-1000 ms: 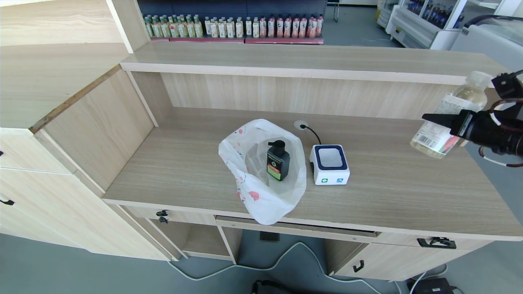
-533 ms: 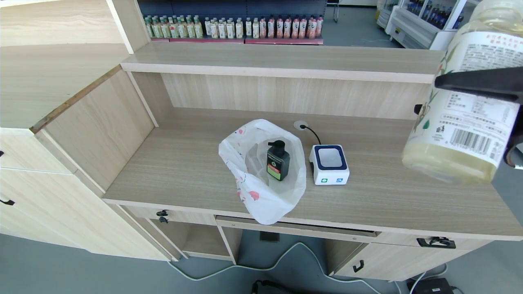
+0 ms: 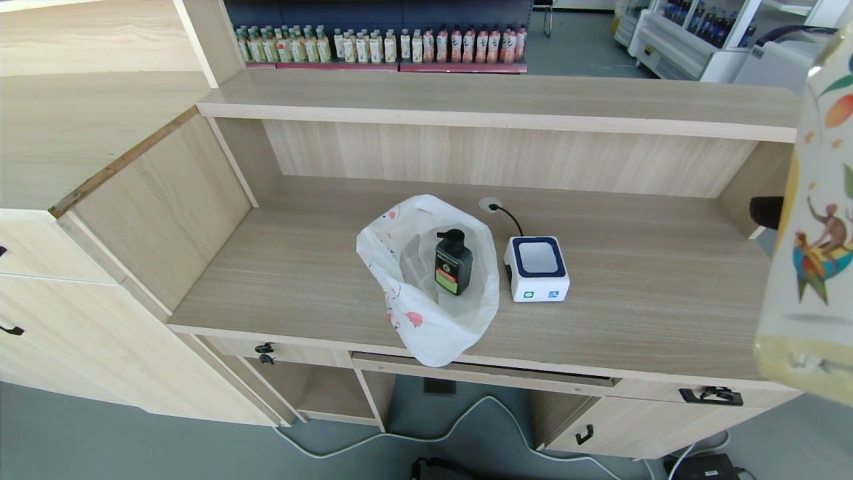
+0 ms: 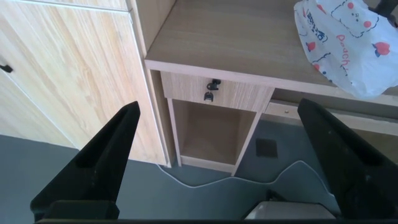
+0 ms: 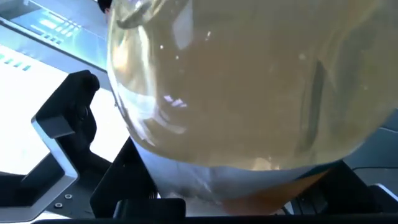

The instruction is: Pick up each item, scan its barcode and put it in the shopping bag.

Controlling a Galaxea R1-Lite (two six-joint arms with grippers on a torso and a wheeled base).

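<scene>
A large bottle of pale yellow drink point(image 3: 813, 233) hangs in the air at the far right, close to the head camera, its label's coloured drawing facing me. My right gripper point(image 3: 810, 213) is shut on it; one black finger point(image 3: 766, 211) shows at the bottle's left side. The same bottle point(image 5: 249, 81) bulges right before the right wrist camera. The white shopping bag point(image 3: 426, 280) stands open mid-counter with a black pump bottle point(image 3: 453, 263) upright inside. A white, blue-rimmed scanner point(image 3: 536, 267) sits just right of the bag. My left gripper point(image 4: 224, 162) hangs open and empty, higher than the counter's left front corner.
The wooden counter point(image 3: 653, 307) has a raised back shelf point(image 3: 493, 100) and a side wall on the left. A black cable point(image 3: 508, 215) runs from the scanner to a hole in the counter. The bag's edge point(image 4: 348, 50) overhangs the counter front above drawers.
The right gripper has carried the bottle up from over the counter's right end close to the head camera and turned it; the barcode side has given way to the coloured drawing.
</scene>
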